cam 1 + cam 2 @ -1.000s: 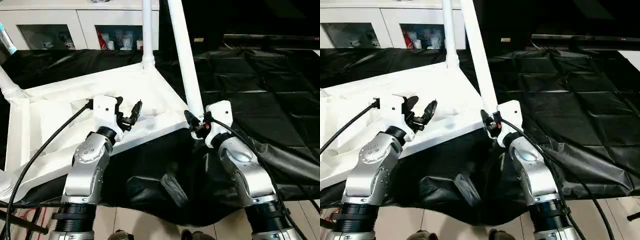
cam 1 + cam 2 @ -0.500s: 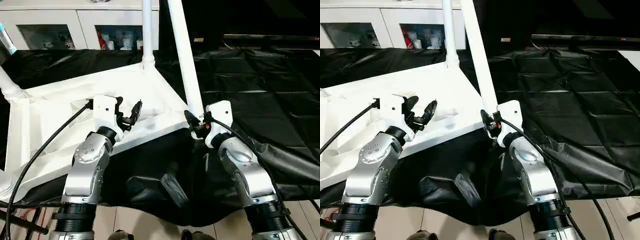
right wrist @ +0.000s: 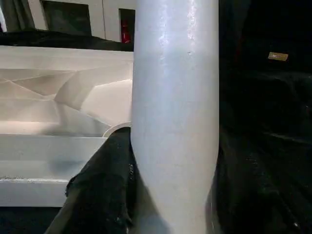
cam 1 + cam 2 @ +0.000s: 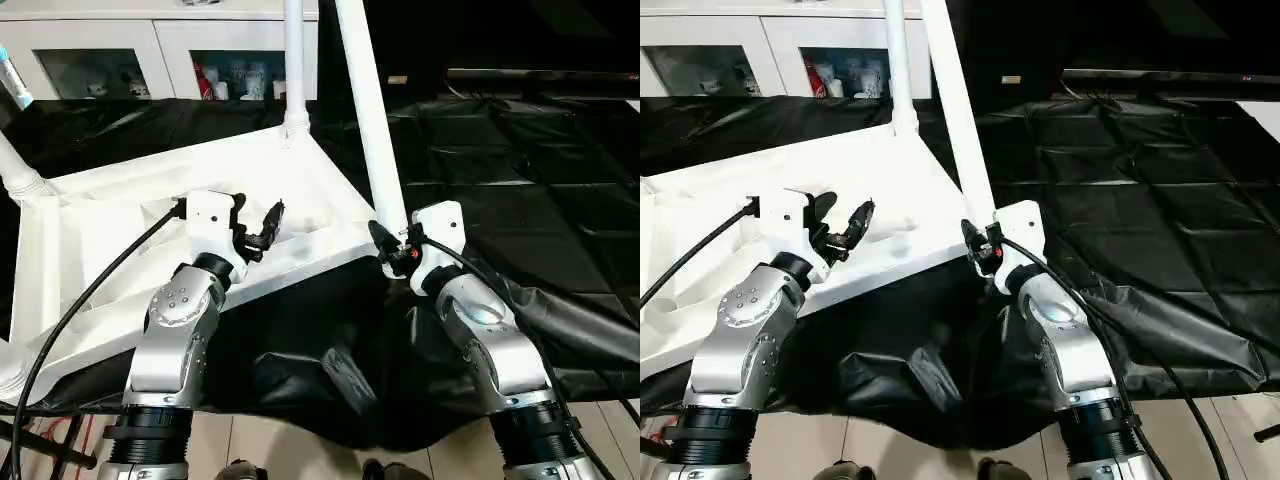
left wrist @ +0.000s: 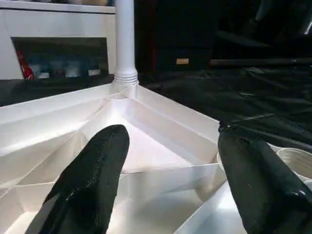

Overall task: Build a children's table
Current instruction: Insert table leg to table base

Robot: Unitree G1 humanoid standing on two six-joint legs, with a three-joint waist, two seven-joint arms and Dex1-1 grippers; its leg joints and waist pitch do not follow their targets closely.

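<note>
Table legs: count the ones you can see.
4. One leg stands in the tabletop's far corner socket; one leg at the near right corner, gripped by the right pincer; one leg at the far left corner. A fourth shows partly at the near left corner.

The white plastic rectangular tabletop [image 4: 120, 230] lies upside down, its ribbed underside facing up. A long white tapered tube leg [image 4: 294, 70] stands upright in its far corner socket. Another such leg [image 4: 370, 130] rises tilted from the near corner.

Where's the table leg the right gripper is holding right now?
In the left eye view, the leg rises at the near right corner of the upturned table top, with the right gripper closed around its base.
</note>
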